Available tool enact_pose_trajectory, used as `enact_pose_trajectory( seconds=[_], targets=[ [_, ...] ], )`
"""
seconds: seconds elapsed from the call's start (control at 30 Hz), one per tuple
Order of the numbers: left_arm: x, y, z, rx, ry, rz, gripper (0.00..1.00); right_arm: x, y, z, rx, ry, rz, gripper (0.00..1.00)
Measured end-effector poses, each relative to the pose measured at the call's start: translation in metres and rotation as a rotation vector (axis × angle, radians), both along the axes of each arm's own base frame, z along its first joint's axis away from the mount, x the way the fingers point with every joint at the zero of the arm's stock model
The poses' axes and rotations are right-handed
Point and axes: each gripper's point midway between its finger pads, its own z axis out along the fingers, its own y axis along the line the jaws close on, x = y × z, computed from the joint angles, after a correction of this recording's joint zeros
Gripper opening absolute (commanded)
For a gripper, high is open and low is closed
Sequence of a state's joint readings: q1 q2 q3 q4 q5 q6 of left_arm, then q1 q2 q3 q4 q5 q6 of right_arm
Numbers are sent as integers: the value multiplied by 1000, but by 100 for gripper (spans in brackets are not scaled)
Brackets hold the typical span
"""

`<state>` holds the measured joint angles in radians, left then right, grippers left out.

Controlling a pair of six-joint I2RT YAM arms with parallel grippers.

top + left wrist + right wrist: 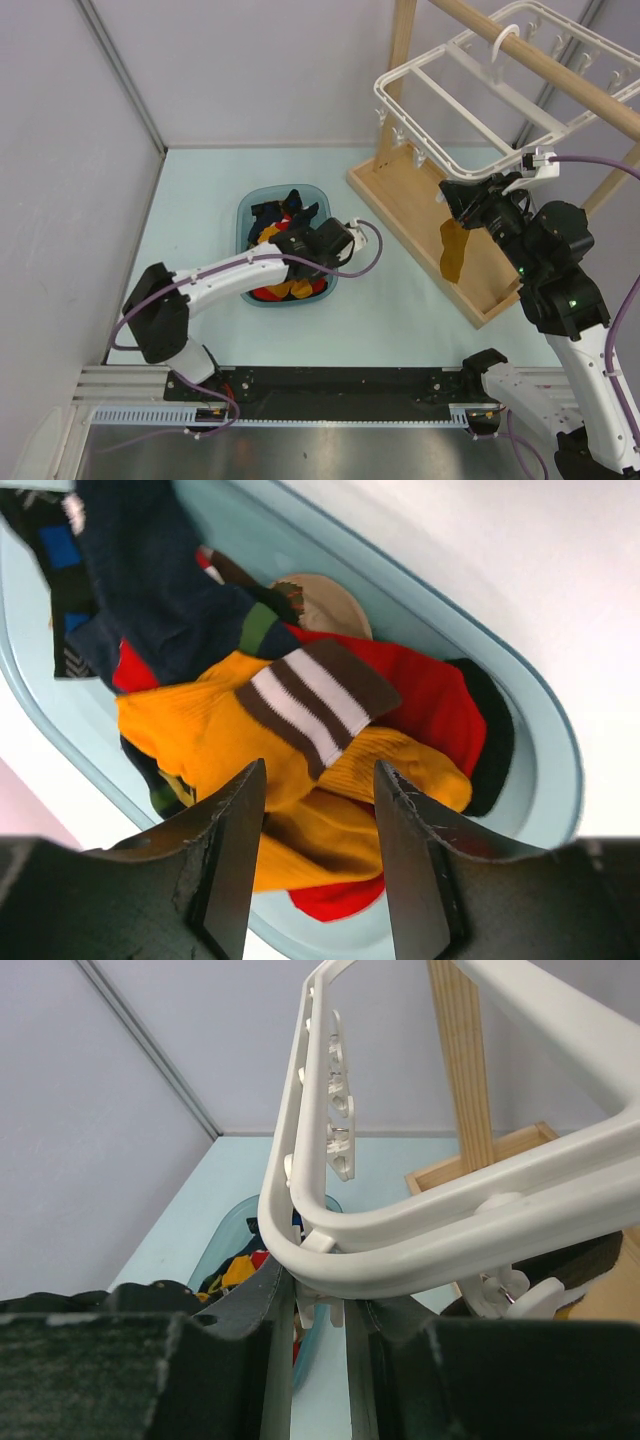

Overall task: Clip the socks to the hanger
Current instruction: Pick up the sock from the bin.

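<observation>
Left arm: I have it reaching into the blue basin (pixel 247 206) on the worktop (pixel 190 190). The left pincer (pixel 320 830) is spread, jaws apart and gripping nothing, poised just above the heap in the basin.

Directly under the gap lie mustard-yellow socks (pixel 200 730), bunched together. One has a dark cuff with white stripes (pixel 315 705) folded over on top. Red socks (pixel 430 700) lie beneath and beside them, and a navy sock (pixel 160 590) sits at the far end of the basin.

Right arm: raised at the near corner of the hanger (pixel 450 1230), which hangs from the round rod (pixel 560 75) of the wooden rack (pixel 420 195). In the wrist view the right pincer (pixel 320 1332) sits just under the hanger's curved rim, with a small white clip (pixel 322 1305) between its fingers. The jaws are drawn in close on either side of that clip. I cannot tell whether they press on it.

In the top view one mustard sock (pixel 453 250) dangles below that same corner, in front of the rack's base. Its upper end is hidden behind the pincer, so I cannot tell whether the clip or the fingers carry it.

A row of further clips (pixel 340 1110) hangs along the hanger's far rail, none of them holding anything.
</observation>
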<state>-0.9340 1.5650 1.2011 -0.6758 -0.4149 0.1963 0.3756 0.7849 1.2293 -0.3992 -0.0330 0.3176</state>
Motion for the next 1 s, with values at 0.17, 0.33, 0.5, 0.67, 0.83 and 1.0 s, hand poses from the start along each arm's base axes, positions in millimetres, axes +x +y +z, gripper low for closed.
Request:
enact_pose_trajectory(
  seconds=[0.17, 0.33, 0.5, 0.67, 0.83, 1.0],
  targets=[
    [5, -4, -14, 103, 20, -88, 51, 0, 0, 0, 0, 0, -1, 0],
    [7, -15, -18, 153, 31, -167, 51, 0, 0, 0, -1, -1, -2, 0],
    [2, -22, -32, 206, 73, -219, 51, 0, -1, 0, -1, 0, -3, 0],
    [-2, -15, -48, 269, 122, -225, 51, 0, -1, 0, -1, -1, -4, 0],
    [-2, -10, -52, 302, 129, -219, 48, 0, -1, 0, -1, -1, -5, 0],
    [3, -9, -52, 328, 109, -216, 34, 1, -2, 0, -1, -1, -7, 0]
  ],
)
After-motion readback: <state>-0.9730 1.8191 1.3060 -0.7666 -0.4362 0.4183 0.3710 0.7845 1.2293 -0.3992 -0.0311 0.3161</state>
